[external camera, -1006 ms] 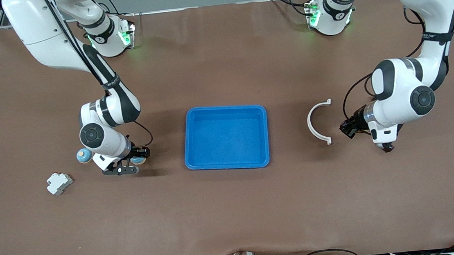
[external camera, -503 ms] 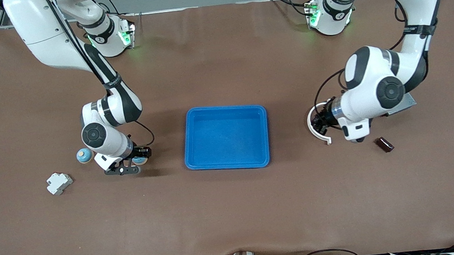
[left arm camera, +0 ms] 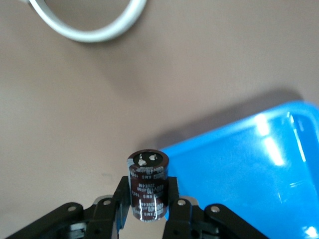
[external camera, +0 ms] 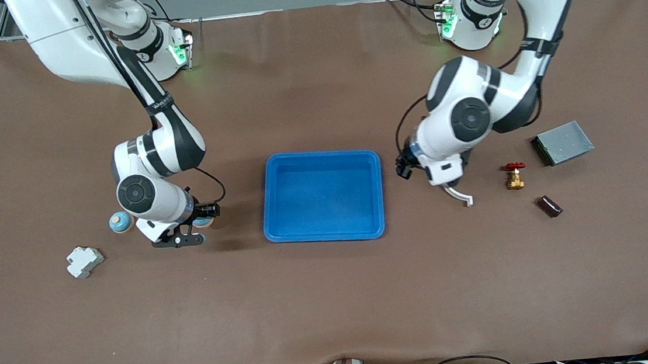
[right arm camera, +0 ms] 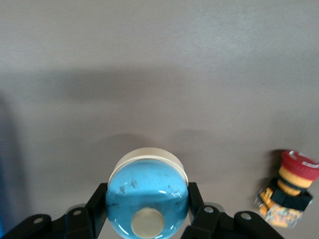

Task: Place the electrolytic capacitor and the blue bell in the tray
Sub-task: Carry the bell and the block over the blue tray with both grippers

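Note:
The blue tray (external camera: 321, 154) lies empty at the table's middle. My left gripper (external camera: 405, 169) is shut on the electrolytic capacitor (left arm camera: 147, 185), a dark brown cylinder with white print. It hangs over the table just beside the tray's edge toward the left arm's end; the tray's corner shows in the left wrist view (left arm camera: 249, 164). My right gripper (external camera: 198, 227) is shut on the blue bell (external camera: 205, 220), a blue dome on a white base (right arm camera: 147, 196). It is low over the table, beside the tray toward the right arm's end.
A white curved strip (external camera: 459, 196) lies under the left arm. A red-handled brass valve (external camera: 514, 175), a grey box (external camera: 563, 142) and a dark block (external camera: 549, 205) lie toward the left arm's end. A blue round part (external camera: 120, 222), a white part (external camera: 84, 261) and a red-capped button (right arm camera: 290, 189) lie near the right gripper.
The left arm has swung from its end of the table toward the tray with the capacitor, uncovering the valve, box and dark block. The right gripper shifted slightly toward the tray with the bell.

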Available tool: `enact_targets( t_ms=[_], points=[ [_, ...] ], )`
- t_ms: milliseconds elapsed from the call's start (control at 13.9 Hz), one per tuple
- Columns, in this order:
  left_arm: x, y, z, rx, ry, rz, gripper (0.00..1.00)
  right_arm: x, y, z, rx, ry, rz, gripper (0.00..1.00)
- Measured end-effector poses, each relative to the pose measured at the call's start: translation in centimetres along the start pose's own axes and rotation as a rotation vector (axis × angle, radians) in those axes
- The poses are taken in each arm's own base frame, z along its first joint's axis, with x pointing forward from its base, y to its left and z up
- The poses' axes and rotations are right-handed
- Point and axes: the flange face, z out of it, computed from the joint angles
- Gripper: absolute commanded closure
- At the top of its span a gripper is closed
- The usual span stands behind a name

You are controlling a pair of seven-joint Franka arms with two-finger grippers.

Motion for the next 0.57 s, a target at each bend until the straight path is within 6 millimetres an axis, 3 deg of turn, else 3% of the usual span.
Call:
enact_targets(
  t_ms=[144, 287, 575],
  points=[
    [-2.6, 0.5, 2.8, 0.009, -0.003, 0.013, 1.0, -0.6, -1.9, -0.9, 0.012, -0.007, 0.039, 0.87],
    [-4.4, 1.0, 5.7, 0.005, -0.008, 0.005, 1.0, -1.8, -5.0, -1.0, 0.008, -0.003, 0.081, 0.87],
    [-4.6, 2.2, 9.3, -0.007, -0.021, -0.004, 1.0, -5.1, -12.2, -1.3, 0.001, 0.015, 0.163, 0.87]
  ],
)
